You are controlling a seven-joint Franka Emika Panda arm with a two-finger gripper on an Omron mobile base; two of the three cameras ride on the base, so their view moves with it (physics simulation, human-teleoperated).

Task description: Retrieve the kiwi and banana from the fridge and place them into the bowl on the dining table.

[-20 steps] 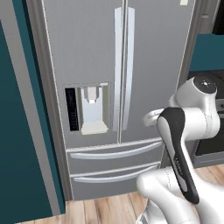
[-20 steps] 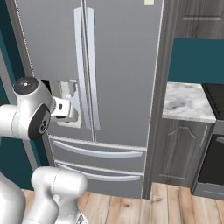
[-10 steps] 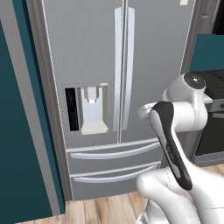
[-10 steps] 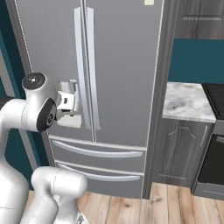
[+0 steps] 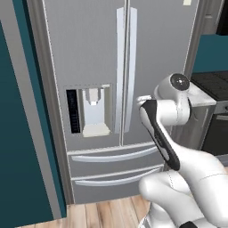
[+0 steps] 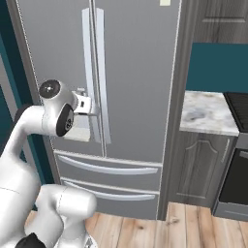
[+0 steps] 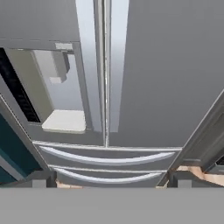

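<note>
Closed fridge (image 5: 89, 67) straight ahead, filling the wall between teal panels.

Both doors shut, long pale handles (image 7: 98, 65) side by side at the centre seam; gripper (image 7: 109, 181) spread wide, empty, facing them near dispenser (image 5: 91, 111).

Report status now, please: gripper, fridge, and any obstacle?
Gripper open, empty, facing the fridge. Both doors shut, handles untouched. Kiwi and banana not yet reached. Nothing between hand and doors.
</note>
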